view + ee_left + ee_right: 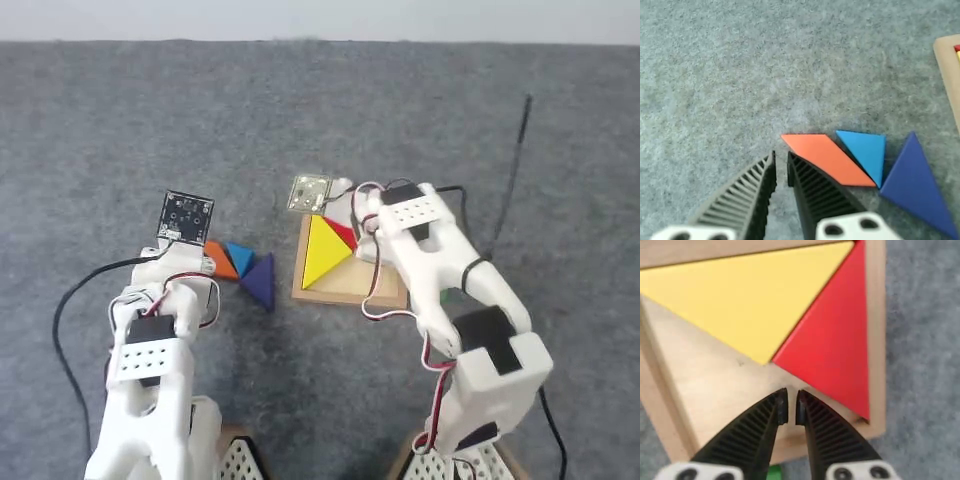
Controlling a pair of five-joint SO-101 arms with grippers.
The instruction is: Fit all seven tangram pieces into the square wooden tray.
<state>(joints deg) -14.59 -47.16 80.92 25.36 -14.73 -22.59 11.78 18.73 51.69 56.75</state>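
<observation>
The square wooden tray [345, 285] lies at the table's middle and holds a yellow triangle [322, 250] and a red triangle [343, 233] side by side. My right gripper [789, 401] hangs shut and empty over the tray's bare floor [705, 390], just off the red triangle [835, 350] and the yellow triangle [755, 300]. Left of the tray lie an orange parallelogram [827, 157], a light blue triangle [865, 150] and a dark blue triangle [915, 185]. My left gripper [781, 161] is shut, holding nothing, with its tips next to the orange piece's end.
Grey carpet-like cloth [150, 120] covers the table. A black cable [515, 170] runs along the right side. A small green bit [455, 295] peeks out beside the right arm. The tray's corner [947, 65] shows in the left wrist view.
</observation>
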